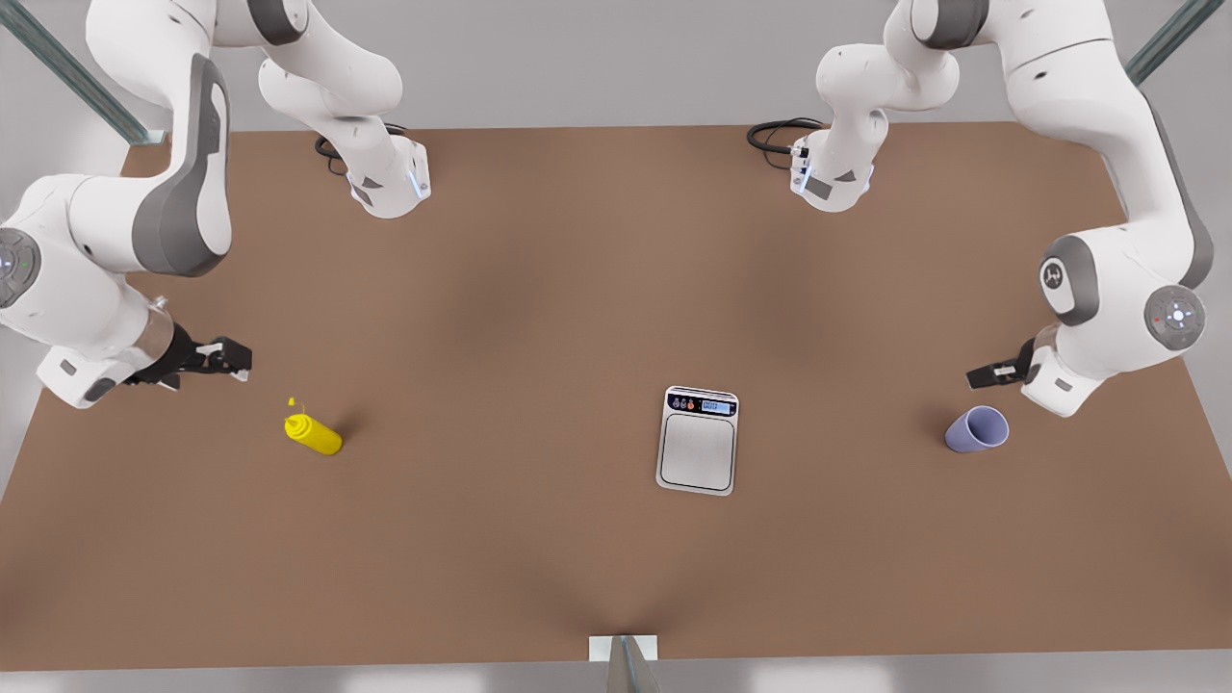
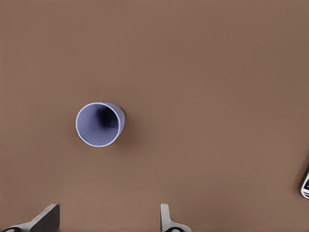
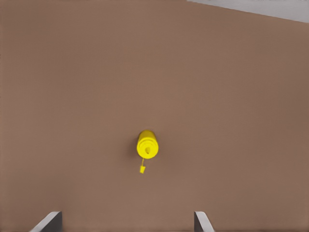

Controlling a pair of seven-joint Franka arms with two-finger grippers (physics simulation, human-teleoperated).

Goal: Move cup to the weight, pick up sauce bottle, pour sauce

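Nearest the camera in the front view lies the bare front edge of the brown table (image 1: 539, 577), and just beyond it the weight (image 1: 698, 441) rests flat, a little toward the front view's right of centre, its dark display strip on the far side and its grey platform bare. The cup (image 1: 977, 429) stands upright on the table well apart from the weight, toward the front view's right, its open mouth facing up; in the left wrist view the cup (image 2: 99, 123) is seen from above with its hollow interior showing, and a corner of the weight (image 2: 305, 183) peeks in at the picture's edge. The left gripper (image 1: 984, 375) hangs above the table near the cup, on its far side and not touching it, with its jaws spread wide; the two fingertips (image 2: 46, 220) stand well apart in the left wrist view. The sauce bottle (image 1: 312, 432) stands on the table toward the front view's left, well apart from the weight, its thin nozzle pointing up; the right wrist view looks down on the sauce bottle (image 3: 147, 145) from above. The right gripper (image 1: 231, 361) hovers near the bottle, on its far side toward the front view's left, clear of it, jaws wide apart, the fingertips (image 3: 48, 221) set well apart.
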